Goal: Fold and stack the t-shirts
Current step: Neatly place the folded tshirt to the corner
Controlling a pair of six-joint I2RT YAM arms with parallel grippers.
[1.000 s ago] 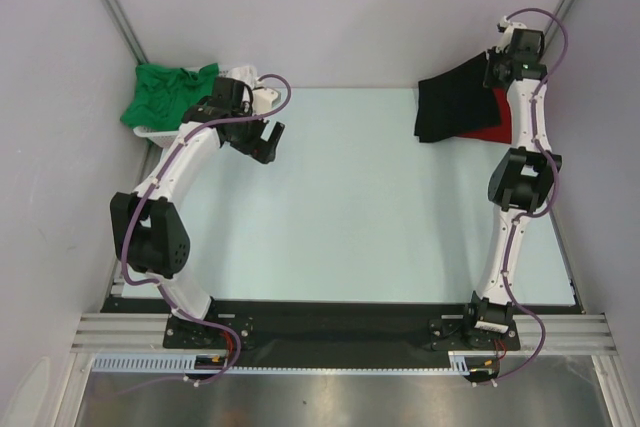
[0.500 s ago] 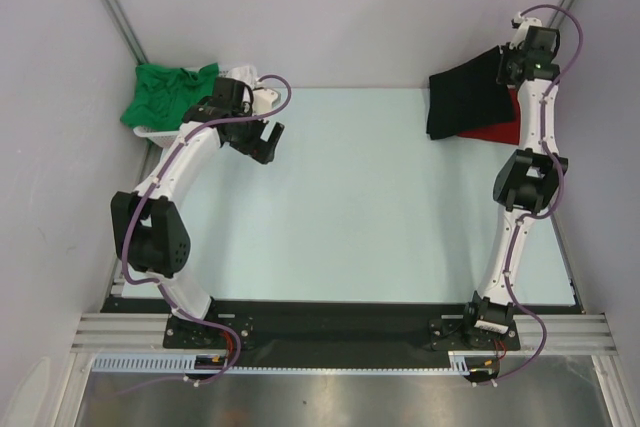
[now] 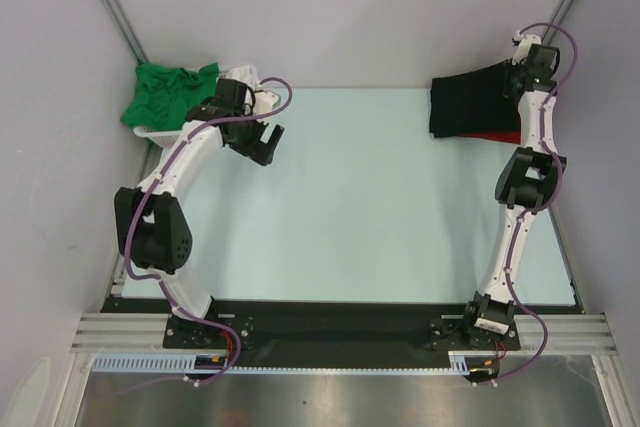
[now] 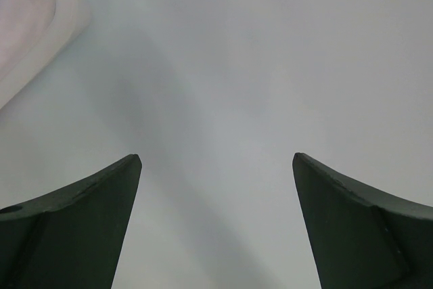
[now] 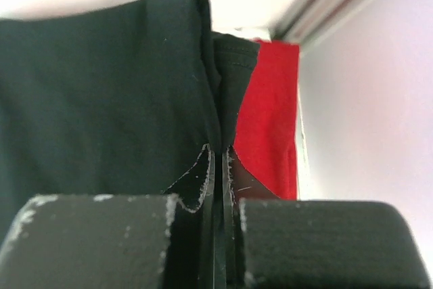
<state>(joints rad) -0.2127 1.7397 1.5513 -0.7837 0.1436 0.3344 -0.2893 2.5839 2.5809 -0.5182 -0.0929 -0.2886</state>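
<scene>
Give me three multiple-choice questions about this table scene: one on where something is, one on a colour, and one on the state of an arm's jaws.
1. Where is the green t-shirt?
A. in the middle of the table
B. on the basket at the far left
C. at the near edge

2. What colour is the t-shirt partly under the black t-shirt?
A. red
B. white
C. yellow

3. The left arm's jaws are:
A. shut on cloth
B. shut on nothing
C. open and empty

Answers:
1 B: the top view shows green cloth heaped over the basket rim.
2 A: a red t-shirt shows past the black one's edge.
3 C: the left wrist view shows them wide apart over the bare table.
</scene>
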